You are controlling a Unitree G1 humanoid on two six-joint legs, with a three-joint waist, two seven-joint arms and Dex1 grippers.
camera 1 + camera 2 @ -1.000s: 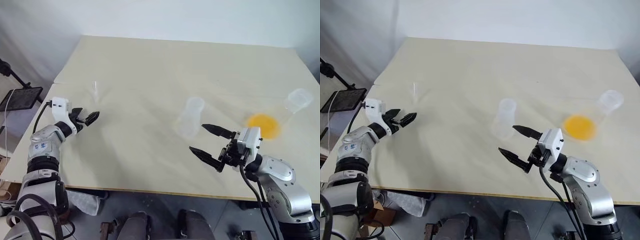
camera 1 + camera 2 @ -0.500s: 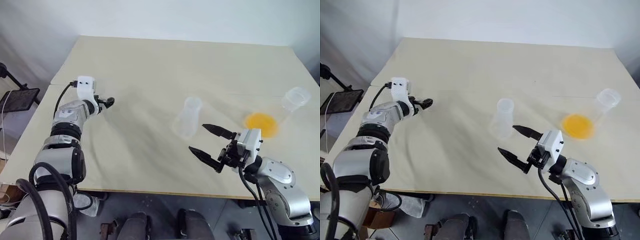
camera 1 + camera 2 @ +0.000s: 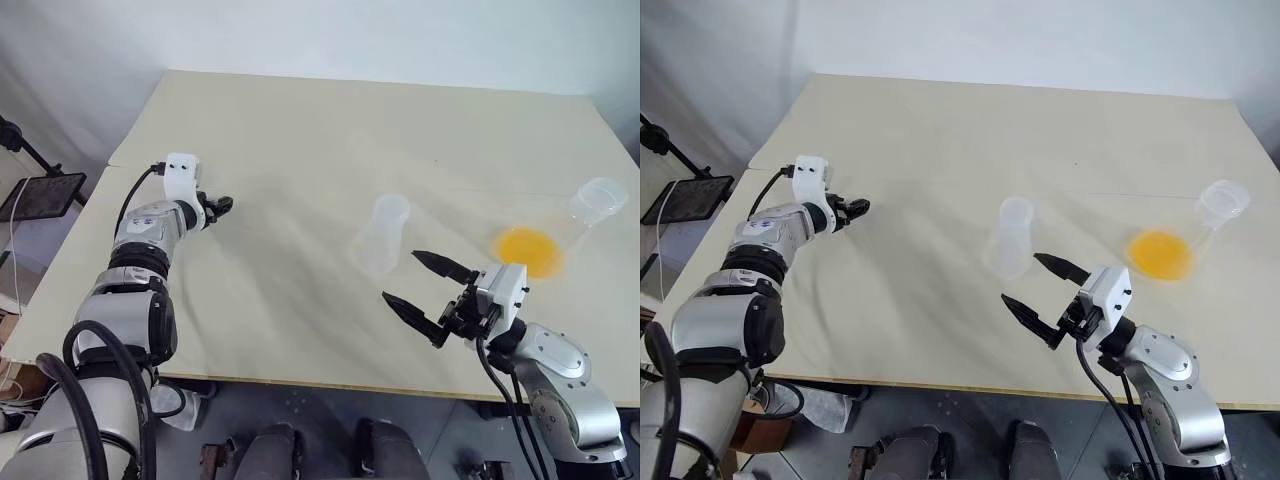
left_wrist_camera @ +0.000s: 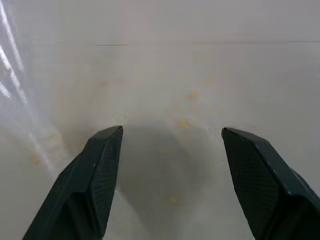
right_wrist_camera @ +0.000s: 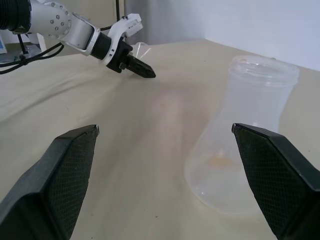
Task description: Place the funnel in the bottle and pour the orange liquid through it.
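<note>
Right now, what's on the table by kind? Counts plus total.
Clear flasks: 2, the empty flask and the filled flask with orange liquid
Clear funnel: 1
Total: 3

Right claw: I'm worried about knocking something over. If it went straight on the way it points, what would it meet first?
Probably the empty bottle, standing just right of the open right claw's line; depth is uncertain.

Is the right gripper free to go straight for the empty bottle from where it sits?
Probably yes: the right gripper is open and empty, the bottle stands upright just beyond it, and only bare table lies between them.
</note>
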